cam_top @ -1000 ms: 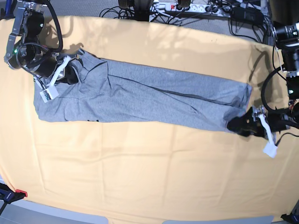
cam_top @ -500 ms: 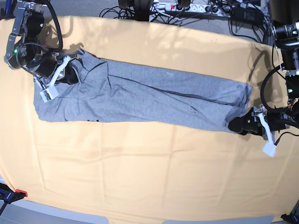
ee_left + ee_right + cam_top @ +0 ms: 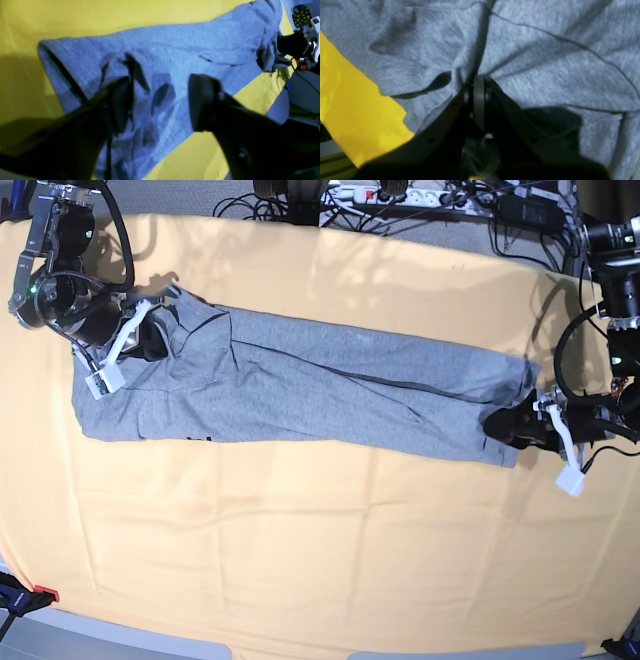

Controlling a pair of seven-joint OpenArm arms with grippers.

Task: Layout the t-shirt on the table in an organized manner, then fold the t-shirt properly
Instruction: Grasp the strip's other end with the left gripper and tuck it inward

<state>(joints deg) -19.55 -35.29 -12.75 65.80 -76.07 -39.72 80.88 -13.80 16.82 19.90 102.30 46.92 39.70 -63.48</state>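
Since a second ago my left gripper (image 3: 510, 426) has slid further onto the shirt's right end. On the table (image 3: 300, 540) the t-shirt (image 3: 300, 385) lies stretched left to right. Left fingers (image 3: 203, 102) stand apart over cloth; my right gripper (image 3: 478, 82) is clamped on the left end.

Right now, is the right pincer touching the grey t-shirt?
Touching. The right wrist view shows the right pincer shut on a pinched ridge of the t-shirt, with cloth gathering into creases at its tip.
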